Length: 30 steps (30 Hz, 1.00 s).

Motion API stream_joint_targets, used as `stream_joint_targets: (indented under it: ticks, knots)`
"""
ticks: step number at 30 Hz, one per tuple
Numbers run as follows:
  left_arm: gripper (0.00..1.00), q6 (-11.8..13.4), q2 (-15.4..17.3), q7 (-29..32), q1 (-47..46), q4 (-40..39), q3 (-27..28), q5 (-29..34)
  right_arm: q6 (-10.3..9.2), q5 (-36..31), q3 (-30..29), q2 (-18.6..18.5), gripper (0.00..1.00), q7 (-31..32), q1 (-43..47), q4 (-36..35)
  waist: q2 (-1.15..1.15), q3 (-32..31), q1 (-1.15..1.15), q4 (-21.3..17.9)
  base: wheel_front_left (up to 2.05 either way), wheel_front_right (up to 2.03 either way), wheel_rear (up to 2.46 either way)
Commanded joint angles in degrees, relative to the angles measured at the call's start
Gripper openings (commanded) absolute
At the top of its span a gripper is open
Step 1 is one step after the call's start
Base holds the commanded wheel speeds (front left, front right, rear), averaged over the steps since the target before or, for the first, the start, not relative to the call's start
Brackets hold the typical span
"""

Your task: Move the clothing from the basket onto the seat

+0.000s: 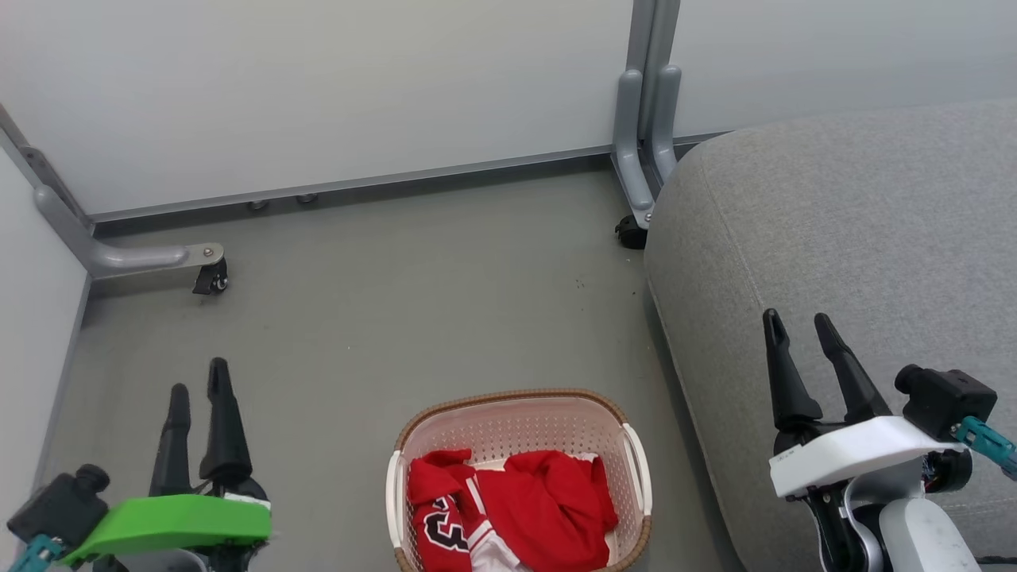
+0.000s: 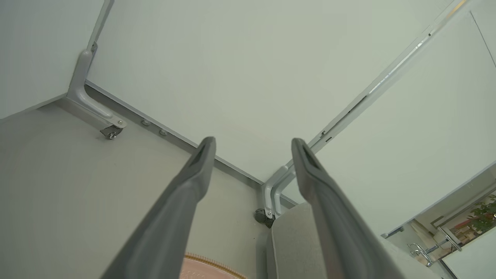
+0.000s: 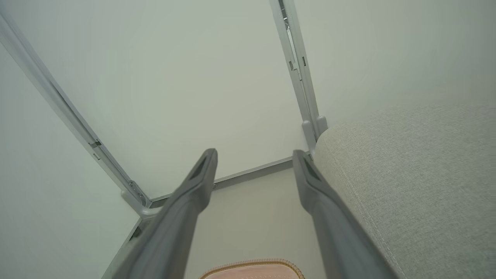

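At the lower left of the head view the left gripper [image 1: 199, 380], two long dark fingers rising from a bright green wrist shell [image 1: 171, 520], points up-frame with jaws parted and empty, while at the lower right the right gripper [image 1: 794, 318], on a white wrist shell [image 1: 858, 453], stands likewise spread and empty.
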Motion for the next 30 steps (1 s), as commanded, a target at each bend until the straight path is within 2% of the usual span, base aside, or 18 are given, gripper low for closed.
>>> stream_joint_targets:
  ticks: [1, 14, 30]
  knots:
    - [1.00, 0.76, 0.38, -0.63, 0.40, -0.62, -0.79, 2.01, 0.02, -2.29, -0.57, 0.11, 1.00, -0.67, -0.34, -1.10, 0.00, -0.03, 0.00, 0.02, 0.00, 0.00, 0.00]
    - [1.00, 3.92, 0.43, -2.65, 1.50, 2.13, -8.40, 19.60, 0.02, -9.65, 1.01, 1.02, 1.00, -2.69, 2.27, 3.14, 0.00, -0.29, 0.00, -0.09, 0.00, 0.00, 0.00]
    - [1.00, 5.60, 0.54, -4.72, 2.70, 7.71, -11.84, 28.99, 0.02, -17.96, 3.58, 0.98, 1.00, -4.81, 2.51, 7.14, 0.00, -1.17, 0.00, -0.03, 0.00, 0.00, 0.00]
